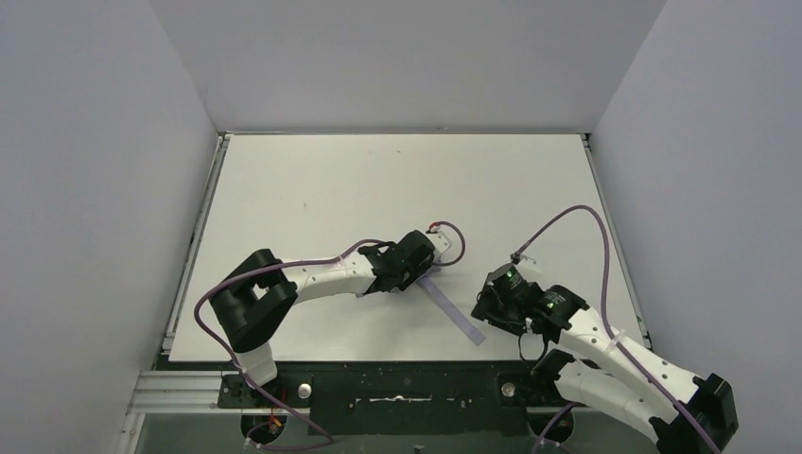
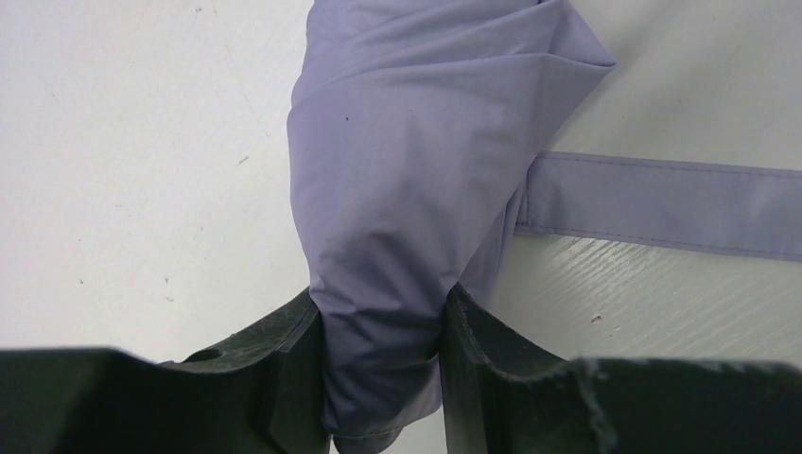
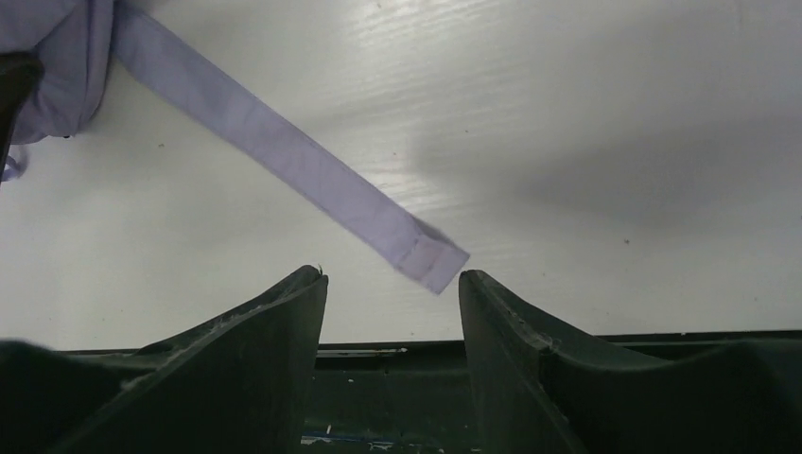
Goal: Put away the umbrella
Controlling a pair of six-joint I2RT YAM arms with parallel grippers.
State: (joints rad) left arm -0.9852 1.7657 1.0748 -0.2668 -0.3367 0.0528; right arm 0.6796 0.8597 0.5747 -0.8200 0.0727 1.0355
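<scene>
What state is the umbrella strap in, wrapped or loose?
Loose. The strap lies flat on the table, stretched away from the bunched umbrella, its free end just ahead of the open right tool, not gripped.

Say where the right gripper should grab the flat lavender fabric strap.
Probably the strap's stitched free end, from the near edge: the open right gripper faces it. It lies flat on the white table, other end running into the lavender umbrella.

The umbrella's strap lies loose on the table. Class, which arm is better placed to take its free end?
The right. The right gripper stands open with the free end of the strap just ahead of its fingertips; the left gripper is shut on the folded fabric of the umbrella.
</scene>
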